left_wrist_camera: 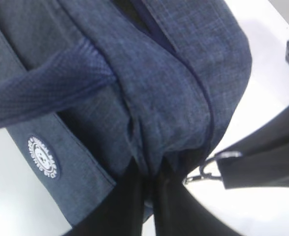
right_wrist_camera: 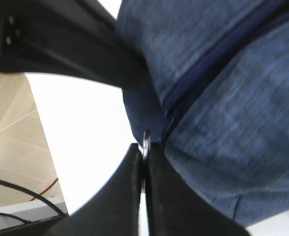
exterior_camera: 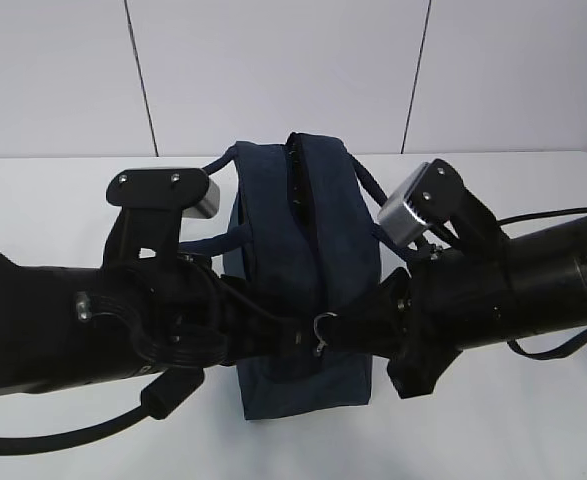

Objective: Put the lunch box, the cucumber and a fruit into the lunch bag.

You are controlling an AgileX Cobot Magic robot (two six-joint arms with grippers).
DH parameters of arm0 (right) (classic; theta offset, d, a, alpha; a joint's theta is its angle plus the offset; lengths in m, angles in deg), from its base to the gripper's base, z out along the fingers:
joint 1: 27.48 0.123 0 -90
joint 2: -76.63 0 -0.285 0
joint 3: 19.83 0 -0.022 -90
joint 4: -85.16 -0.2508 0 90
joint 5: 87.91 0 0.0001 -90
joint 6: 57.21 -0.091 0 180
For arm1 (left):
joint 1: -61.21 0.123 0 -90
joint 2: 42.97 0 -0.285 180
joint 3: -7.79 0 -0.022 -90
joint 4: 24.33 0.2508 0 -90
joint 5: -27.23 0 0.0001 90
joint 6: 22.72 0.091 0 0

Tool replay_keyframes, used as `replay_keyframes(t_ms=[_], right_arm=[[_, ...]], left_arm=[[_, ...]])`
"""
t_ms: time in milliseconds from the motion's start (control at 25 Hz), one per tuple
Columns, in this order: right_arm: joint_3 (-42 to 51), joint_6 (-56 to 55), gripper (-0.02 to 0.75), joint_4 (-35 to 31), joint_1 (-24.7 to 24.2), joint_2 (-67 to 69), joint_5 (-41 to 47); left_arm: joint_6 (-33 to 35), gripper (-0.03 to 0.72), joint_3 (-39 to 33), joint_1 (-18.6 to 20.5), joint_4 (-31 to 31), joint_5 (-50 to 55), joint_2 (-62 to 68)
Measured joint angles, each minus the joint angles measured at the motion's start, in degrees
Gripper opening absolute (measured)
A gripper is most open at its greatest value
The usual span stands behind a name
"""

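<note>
Bench (exterior_camera: 53,200) under me: white, smooth, matte, evenly lit, only soft shadows. Behind it a pale grey panelled wall (exterior_camera: 273,70), split by thin dark seams that run slightly slanted. From my right wrist view, past the bench edge: a beige tiled floor (right_wrist_camera: 11,147) with dark cables (right_wrist_camera: 21,194) lying across it.

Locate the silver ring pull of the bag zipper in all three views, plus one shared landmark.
Exterior view: silver ring pull low centre, at the near end of the lunch bag, between both arms.
Left wrist view: lower right, below the bag's end seam.
Right wrist view: centre-low, pinched at the right gripper tips.
Shared landmark: the dark zipper line running along the bag to the ring.
</note>
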Motion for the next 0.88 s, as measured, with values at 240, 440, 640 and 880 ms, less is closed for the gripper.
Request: replay_keyframes(t_ms=[240,440,640,880], right_arm=[[-2.9,-2.4,-0.013,0.7,0.0,0.0,0.5],[-3.8,-4.7,-0.013,3.5,0.0,-0.5,0.8],[-4.3,-7.3,-0.013,5.5,0.0,-2.5,0.8],[-4.6,-11.9,-0.013,6.1,0.0,-3.9,0.5]], left_arm=[[0.0,0.002,0.0,0.0,0.0,-0.1,0.0],[0.0,0.002,0.0,0.0,0.0,-0.1,0.0],[0.0,0.002,0.0,0.0,0.0,-0.1,0.0],[0.0,0.002,0.0,0.0,0.0,-0.1,0.0]])
